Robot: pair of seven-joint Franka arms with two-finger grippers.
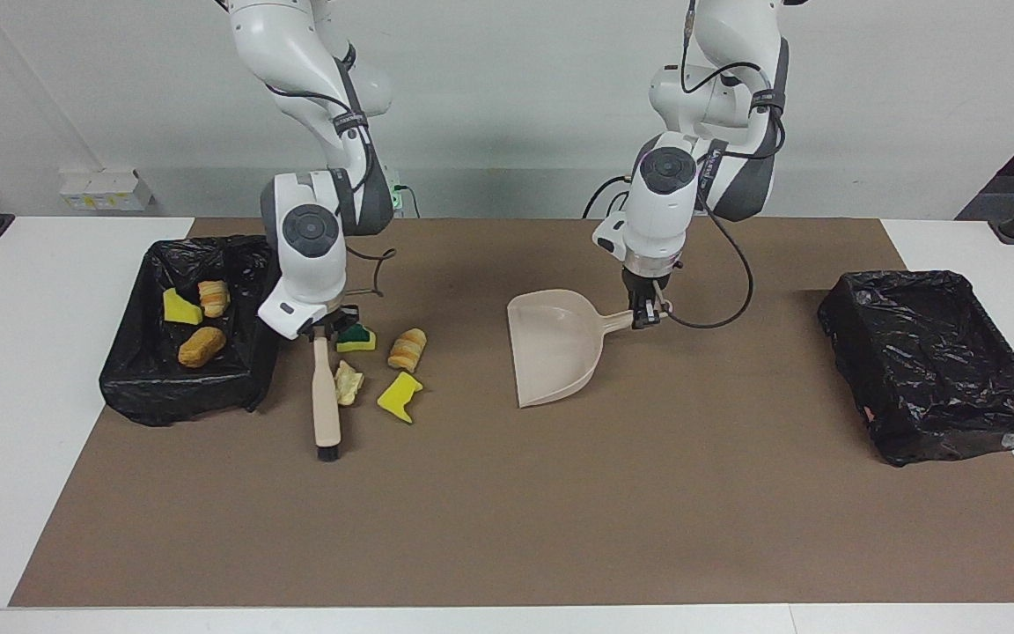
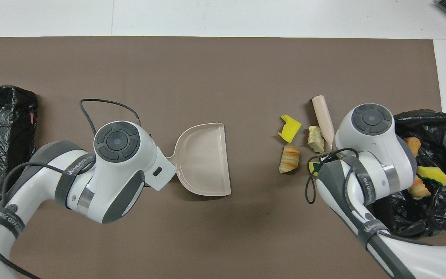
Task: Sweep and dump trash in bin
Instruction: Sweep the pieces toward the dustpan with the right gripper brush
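Note:
My right gripper [image 1: 324, 333] is shut on a beige brush [image 1: 325, 401] whose black bristles touch the mat. The brush [image 2: 323, 121] lies against a pale yellow lump [image 1: 348, 383]. More trash lies beside it: a green-topped sponge [image 1: 355, 336], a bread-like lump [image 1: 407, 349] and a yellow sponge chunk [image 1: 400, 396]. My left gripper [image 1: 645, 317] is shut on the handle of a beige dustpan [image 1: 551, 352], whose mouth faces the trash. The dustpan [image 2: 203, 159] stands apart from the scraps. A black-lined bin [image 1: 181, 392] at the right arm's end holds three scraps.
A second black-lined bin [image 1: 956, 423] stands at the left arm's end of the table. A brown mat [image 1: 507, 511] covers the table's middle, with white tabletop at both ends. Cables loop off both wrists.

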